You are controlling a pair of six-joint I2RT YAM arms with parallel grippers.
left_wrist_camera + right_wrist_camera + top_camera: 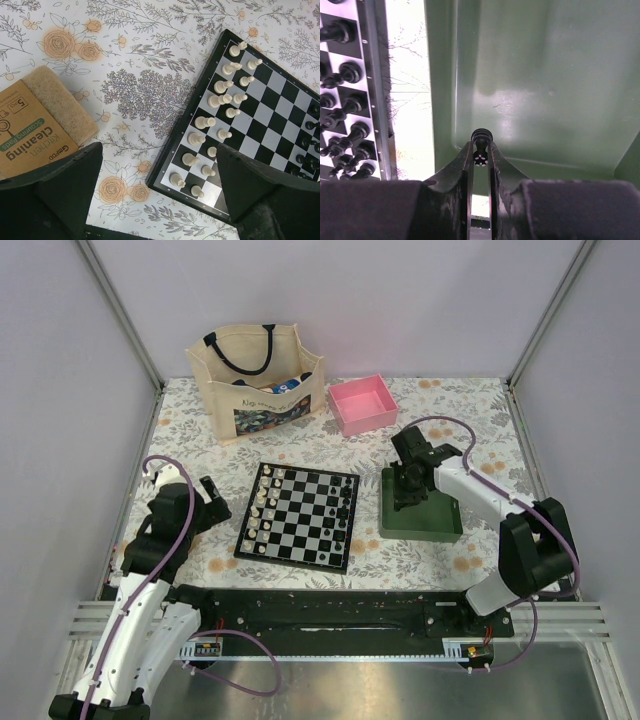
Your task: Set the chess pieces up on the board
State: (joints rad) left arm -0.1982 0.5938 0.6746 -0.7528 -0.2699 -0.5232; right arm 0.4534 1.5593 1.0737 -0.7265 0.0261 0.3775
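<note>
The board (300, 515) lies mid-table, with cream-white chessmen (216, 100) along its left side and black chess pieces (343, 510) along its right side. In the right wrist view several black pieces (342, 120) stand on the board's edge squares. My right gripper (480, 156) hangs inside the green tray (550, 90), shut on a black chess piece (481, 137) that lies between its fingertips. My left gripper (157, 197) hovers open over the tablecloth by the board's near-left corner, holding nothing.
A pink box (362, 404) and a beige tote bag (257, 380) stand at the back. A sponge pack (37, 125) lies left of the left gripper. Grey walls close in the table on three sides.
</note>
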